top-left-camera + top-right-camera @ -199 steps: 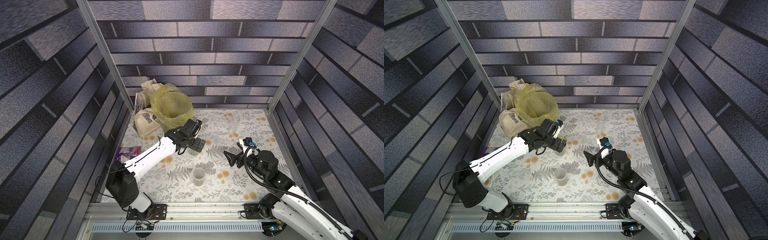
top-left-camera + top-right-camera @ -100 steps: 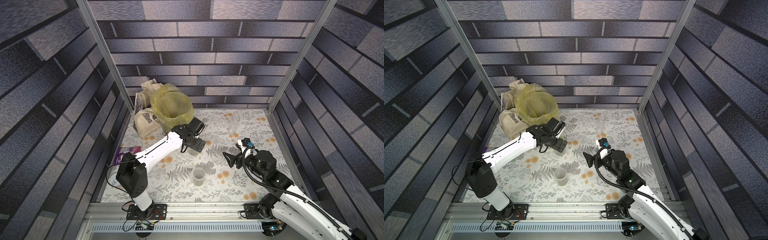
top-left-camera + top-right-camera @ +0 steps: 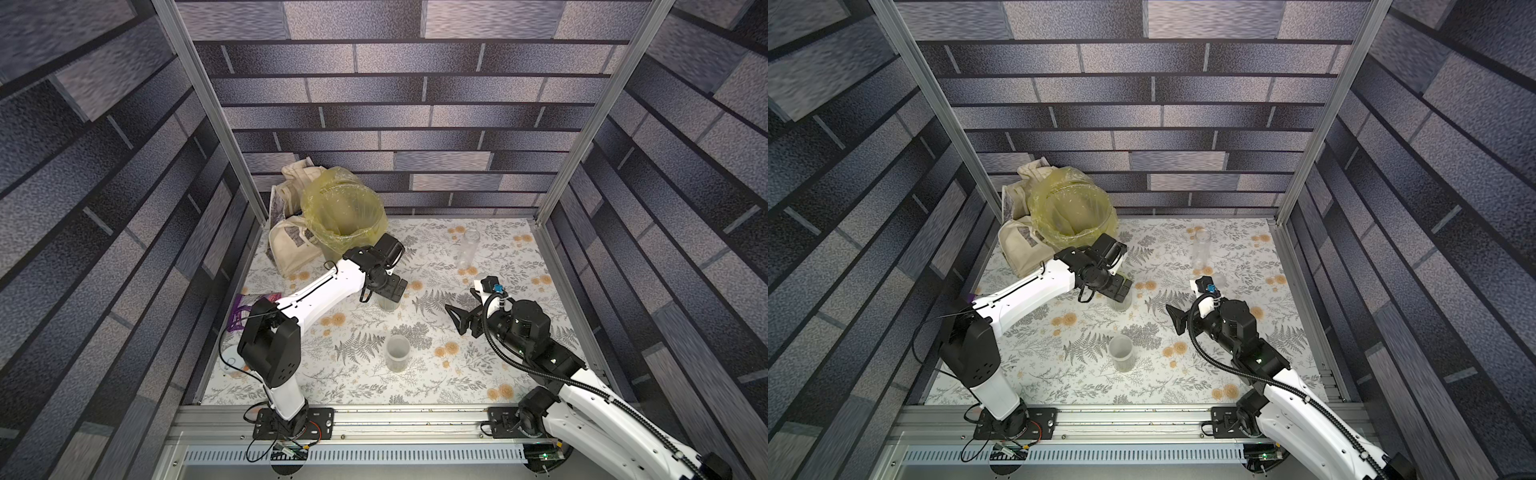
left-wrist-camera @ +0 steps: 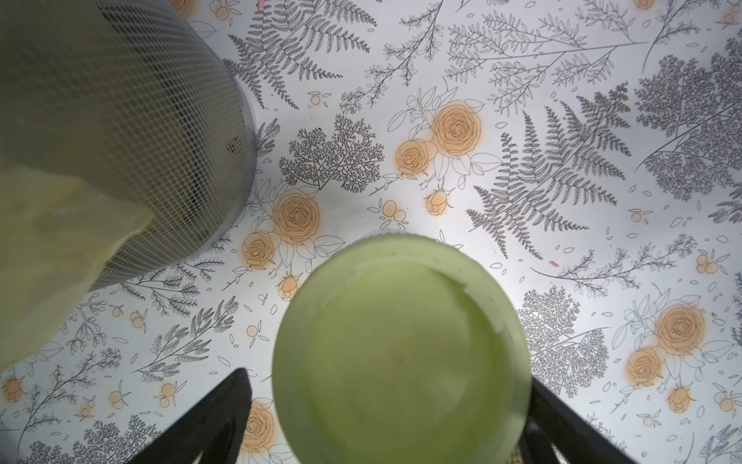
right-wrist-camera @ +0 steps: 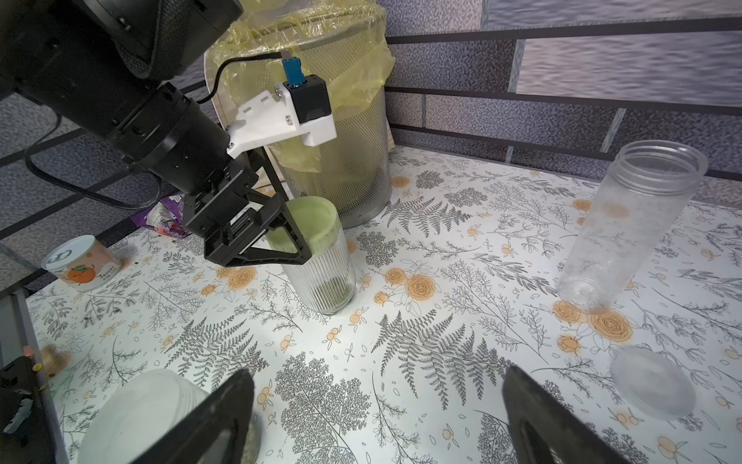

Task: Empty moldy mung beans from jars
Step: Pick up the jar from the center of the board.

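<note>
A ribbed clear jar with a lime-green round lid [image 5: 321,257] stands upright on the floral-print counter [image 5: 441,225], with a thin layer of dull olive mung beans [image 5: 327,287] at its bottom. The left end effector [image 5: 297,225] straddles the lid, its fingers spread. Just behind is a grey mesh bin lined with a yellow plastic bag [image 5: 353,160]. A tall clear lidless jar [image 5: 630,225] stands well apart. The black fingers of the right end effector [image 5: 377,371] gape in the foreground.

no words or numbers can be read anywhere. small print is seen on the round tub at the left edge of the table, but it is too blurred.
</note>
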### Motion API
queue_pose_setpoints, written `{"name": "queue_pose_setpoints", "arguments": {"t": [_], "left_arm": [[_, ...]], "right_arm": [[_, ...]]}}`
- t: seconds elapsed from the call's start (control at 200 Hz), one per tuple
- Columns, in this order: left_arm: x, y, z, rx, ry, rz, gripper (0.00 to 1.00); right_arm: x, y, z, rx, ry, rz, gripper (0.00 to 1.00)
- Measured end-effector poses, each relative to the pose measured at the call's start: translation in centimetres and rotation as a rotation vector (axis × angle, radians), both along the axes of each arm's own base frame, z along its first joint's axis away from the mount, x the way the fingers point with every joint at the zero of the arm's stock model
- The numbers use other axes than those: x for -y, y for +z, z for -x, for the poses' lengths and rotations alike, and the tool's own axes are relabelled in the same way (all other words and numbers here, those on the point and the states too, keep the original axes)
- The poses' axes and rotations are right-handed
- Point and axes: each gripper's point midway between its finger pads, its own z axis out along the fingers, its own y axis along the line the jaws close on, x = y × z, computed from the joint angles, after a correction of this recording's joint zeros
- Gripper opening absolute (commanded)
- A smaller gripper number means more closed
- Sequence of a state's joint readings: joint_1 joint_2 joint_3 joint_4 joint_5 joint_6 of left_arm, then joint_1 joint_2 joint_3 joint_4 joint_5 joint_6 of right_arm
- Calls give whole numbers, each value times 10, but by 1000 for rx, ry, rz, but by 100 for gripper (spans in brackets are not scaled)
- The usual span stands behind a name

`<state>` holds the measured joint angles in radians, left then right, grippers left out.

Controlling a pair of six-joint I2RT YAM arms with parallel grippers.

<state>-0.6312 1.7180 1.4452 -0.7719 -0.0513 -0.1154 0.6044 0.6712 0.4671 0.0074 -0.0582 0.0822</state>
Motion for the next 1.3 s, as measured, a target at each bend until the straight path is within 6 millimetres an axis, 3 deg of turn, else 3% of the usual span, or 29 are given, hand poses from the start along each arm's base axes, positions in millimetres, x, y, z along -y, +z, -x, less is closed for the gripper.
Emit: {"name": "queue_pose_setpoints", "arguments": {"t": [0.14, 0.341, 0.566, 0.611, 0.781, 0.912, 1.187, 1.302], "left_arm": [[1, -1, -5, 6, 8, 19, 89], [5, -1, -10, 15, 9, 38, 91], [6, -17, -11, -16, 9, 20, 95], [6, -19, -11, -21, 8, 17, 92], [7, -20, -12, -22, 13, 20, 67], [8, -21, -12, -25, 16, 26, 58], [9, -18, -9, -55, 6, 33, 50], [14, -2, -11, -67, -19, 32, 49]], "right_arm": [[0, 0, 0, 1, 0, -1, 97], [1, -1, 0, -2, -4, 2, 96], [1, -3, -1, -4, -6, 5, 96], [1, -3, -1, -4, -8, 6, 96], [2, -3, -1, -4, -12, 7, 96], [2, -6, -2, -9, -15, 12, 96], [0, -11, -6, -11, -18, 16, 96], [-7, -13, -11, -2, 1, 19, 96]]}}
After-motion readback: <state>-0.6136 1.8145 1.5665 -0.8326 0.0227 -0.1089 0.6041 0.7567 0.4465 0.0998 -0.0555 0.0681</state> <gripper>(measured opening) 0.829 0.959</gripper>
